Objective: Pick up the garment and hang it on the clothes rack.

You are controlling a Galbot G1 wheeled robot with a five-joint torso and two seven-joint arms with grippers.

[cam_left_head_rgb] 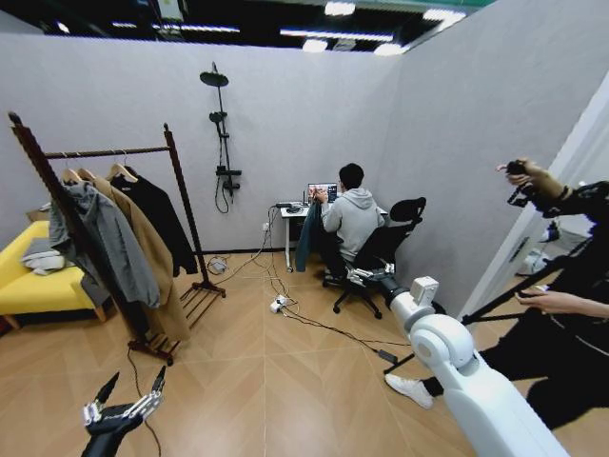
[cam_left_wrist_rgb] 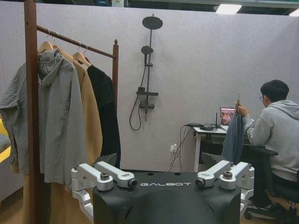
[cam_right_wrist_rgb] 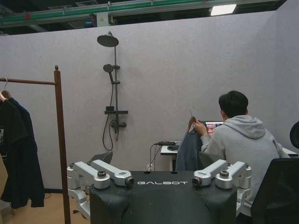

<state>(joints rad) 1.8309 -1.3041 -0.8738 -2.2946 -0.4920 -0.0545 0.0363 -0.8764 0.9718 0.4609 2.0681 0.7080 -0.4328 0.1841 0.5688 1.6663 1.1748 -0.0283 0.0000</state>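
Both grippers stand with fingers spread wide and empty. The left gripper [cam_left_head_rgb: 128, 392] hovers low over the wood-pattern floor [cam_left_head_rgb: 285, 381], in front of the clothes rack [cam_left_head_rgb: 109, 152]; the right gripper [cam_left_head_rgb: 366, 276] reaches out well apart from the rack, towards a seated person's chair. "GALBOT" is printed on each wrist housing. The black garment [cam_left_head_rgb: 162, 217] hangs on the rack's bar beside a tan coat [cam_left_head_rgb: 143, 252] and a grey hooded jacket [cam_left_head_rgb: 105, 238]. Grey walls enclose the room.

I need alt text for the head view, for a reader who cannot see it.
A tall dark reddish-brown wooden clothes rack stands at left, holding a grey hooded jacket, a long tan coat and a long black jacket. The robot's open left gripper is low in front of it; its white right arm reaches toward a seated person holding a dark blue garment on a hanger.
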